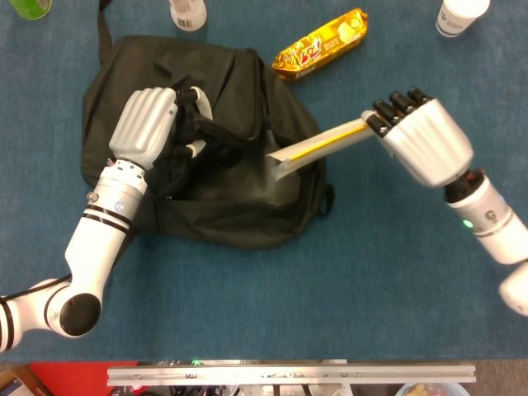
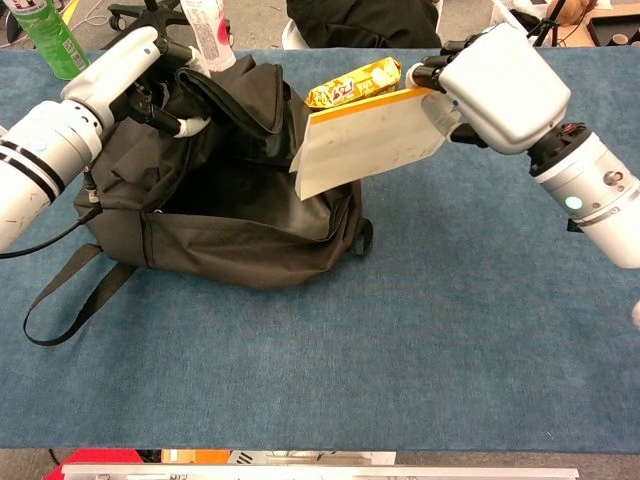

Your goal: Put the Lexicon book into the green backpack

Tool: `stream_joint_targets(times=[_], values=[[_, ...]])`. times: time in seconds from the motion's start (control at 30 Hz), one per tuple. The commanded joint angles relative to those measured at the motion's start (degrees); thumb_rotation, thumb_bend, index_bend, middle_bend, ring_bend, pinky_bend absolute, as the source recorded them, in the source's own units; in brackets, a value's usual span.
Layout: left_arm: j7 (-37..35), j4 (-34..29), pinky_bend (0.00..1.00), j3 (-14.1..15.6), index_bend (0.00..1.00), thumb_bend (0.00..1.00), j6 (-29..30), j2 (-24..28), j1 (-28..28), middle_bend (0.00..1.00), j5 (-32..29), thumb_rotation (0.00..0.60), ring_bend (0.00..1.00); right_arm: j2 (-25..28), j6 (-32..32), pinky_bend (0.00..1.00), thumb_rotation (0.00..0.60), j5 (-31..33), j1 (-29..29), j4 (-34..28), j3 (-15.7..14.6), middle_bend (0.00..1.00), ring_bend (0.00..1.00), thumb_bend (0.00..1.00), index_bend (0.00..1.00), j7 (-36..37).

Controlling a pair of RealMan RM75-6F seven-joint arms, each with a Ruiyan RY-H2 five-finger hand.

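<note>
Items counted on the table: one dark backpack point(image 1: 214, 190), one book point(image 2: 370, 145), one gold snack packet point(image 1: 322, 43), one white paper cup point(image 1: 458, 16), one green bottle point(image 2: 45, 38), one white bottle point(image 1: 188, 12). Two robot hands are seen: left hand point(image 1: 148, 128), right hand point(image 1: 421, 140).

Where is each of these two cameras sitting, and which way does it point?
Head view: high up, looking almost straight down on the backpack; both forearms and the left robot hand and right robot hand show.
Chest view: lower, looking forward across the table to the room behind; both arms show.
Shared: backpack, book, gold snack pack, both hands.
</note>
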Motion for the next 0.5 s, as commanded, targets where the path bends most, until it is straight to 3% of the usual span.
stream_joint_targets(times=[0.03, 0.5], values=[[-0.04, -0.3, 0.83, -0.08, 0.57, 0.32, 0.06, 0.21, -0.07, 0.64, -0.1, 0.6, 0.66, -3.0, 0.97, 0.68, 0.6, -0.5, 1.88, 3.47, 0.47, 0.67, 0.58, 0.43, 0.92, 0.97], [-0.71, -2.67, 0.83, -0.72, 0.57, 0.32, -0.99, 2.09, -0.59, 0.64, -2.5, 0.6, 0.66, -11.52, -0.32, 0.68, 0.6, 0.96, 8.04, 14.93, 1.45, 0.67, 0.58, 0.41, 0.92, 3.08]])
